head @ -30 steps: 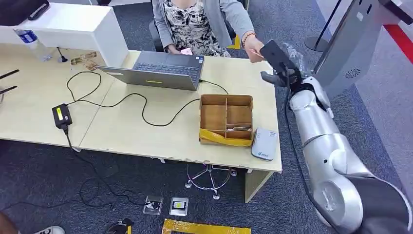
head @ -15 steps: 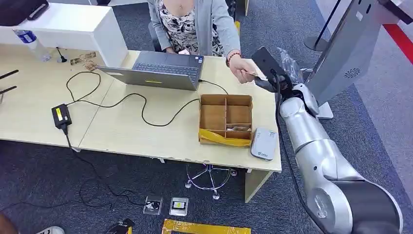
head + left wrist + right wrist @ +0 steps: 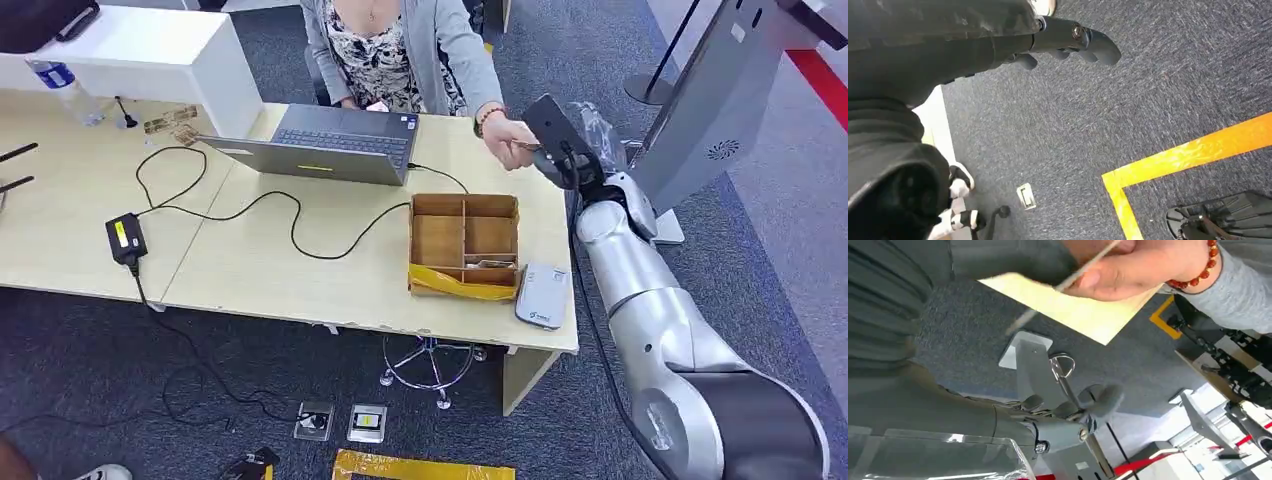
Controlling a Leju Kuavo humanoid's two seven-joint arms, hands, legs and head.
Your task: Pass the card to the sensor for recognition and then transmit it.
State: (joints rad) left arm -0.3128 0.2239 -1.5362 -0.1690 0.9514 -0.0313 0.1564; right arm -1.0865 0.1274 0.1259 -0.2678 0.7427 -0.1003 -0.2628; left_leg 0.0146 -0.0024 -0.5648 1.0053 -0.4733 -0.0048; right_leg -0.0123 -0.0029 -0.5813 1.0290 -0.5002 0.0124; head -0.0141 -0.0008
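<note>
Right wrist view shows a person's hand point(image 3: 1128, 270) pinching the card point(image 3: 1068, 282) by its edge. The card looks thin, light, stiff and slippery. The robot's right hand point(image 3: 1068, 415) is wide, holding nothing.

- The card point(image 3: 1068, 285) shows edge-on and blurred, perhaps already out of the right hand point(image 3: 1068, 415).
- The person's hand point(image 3: 1128, 270) is cut off by the frame edge.
</note>
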